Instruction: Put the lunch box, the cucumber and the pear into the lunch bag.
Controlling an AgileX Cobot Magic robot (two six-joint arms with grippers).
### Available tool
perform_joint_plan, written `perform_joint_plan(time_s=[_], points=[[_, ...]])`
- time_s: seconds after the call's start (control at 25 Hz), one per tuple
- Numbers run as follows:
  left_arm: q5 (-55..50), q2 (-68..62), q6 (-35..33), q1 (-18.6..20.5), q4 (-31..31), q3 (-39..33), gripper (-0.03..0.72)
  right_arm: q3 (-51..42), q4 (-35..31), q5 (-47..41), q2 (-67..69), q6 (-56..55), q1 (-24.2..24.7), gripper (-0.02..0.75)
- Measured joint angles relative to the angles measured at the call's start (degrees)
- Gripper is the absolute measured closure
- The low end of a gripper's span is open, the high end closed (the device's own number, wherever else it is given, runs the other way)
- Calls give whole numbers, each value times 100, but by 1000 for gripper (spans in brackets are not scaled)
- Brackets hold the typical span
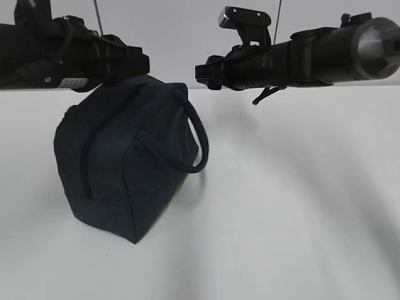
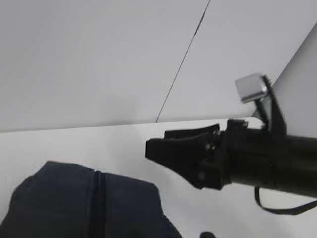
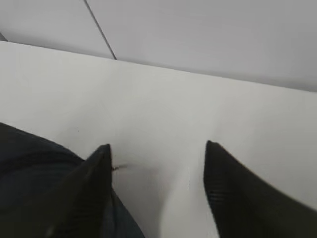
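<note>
The bag (image 1: 125, 159) stands on the white table (image 1: 294, 206) toward its left side, zipper (image 1: 87, 156) running down the face nearest the camera and, as far as shows, closed; loop handle (image 1: 194, 140) hangs off its right end. No box, cucumber or pear shows in any view.

The left gripper is seen only side-on in the exterior view, at the front of the arm (image 1: 69, 56) above the bag, and its own wrist view shows just the tip of one finger at the bottom edge, but its fingers are partly open. That wrist view also shows the right gripper (image 2: 156, 148) from the side, hanging over the table beside the bag top (image 2: 89, 203).

Only the right wrist view shows the right fingers (image 3: 84, 193) spread apart, empty, table between them
</note>
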State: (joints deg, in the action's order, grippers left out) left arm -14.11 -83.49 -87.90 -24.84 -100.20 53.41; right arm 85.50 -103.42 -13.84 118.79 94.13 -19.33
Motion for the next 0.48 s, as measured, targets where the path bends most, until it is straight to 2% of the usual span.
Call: perform_joint_plan(time_s=[0.08,0.16,0.32,0.4,0.48], points=[[0,-109,0,0,0,0,397,0,101,27,-185,37,13,213],[13,-132,0,0,22,0,371,0,223,27,-423,78,13,182],[59,-49,106,0,561,-7,360,-67,643,27,-979,79,13,176],[77,53,539,0,1020,-63,360,-238,915,15,-1341,-29,13,188],[51,194,1158,0,1803,-104,360,-488,1245,-19,-1712,-289,13,203]])
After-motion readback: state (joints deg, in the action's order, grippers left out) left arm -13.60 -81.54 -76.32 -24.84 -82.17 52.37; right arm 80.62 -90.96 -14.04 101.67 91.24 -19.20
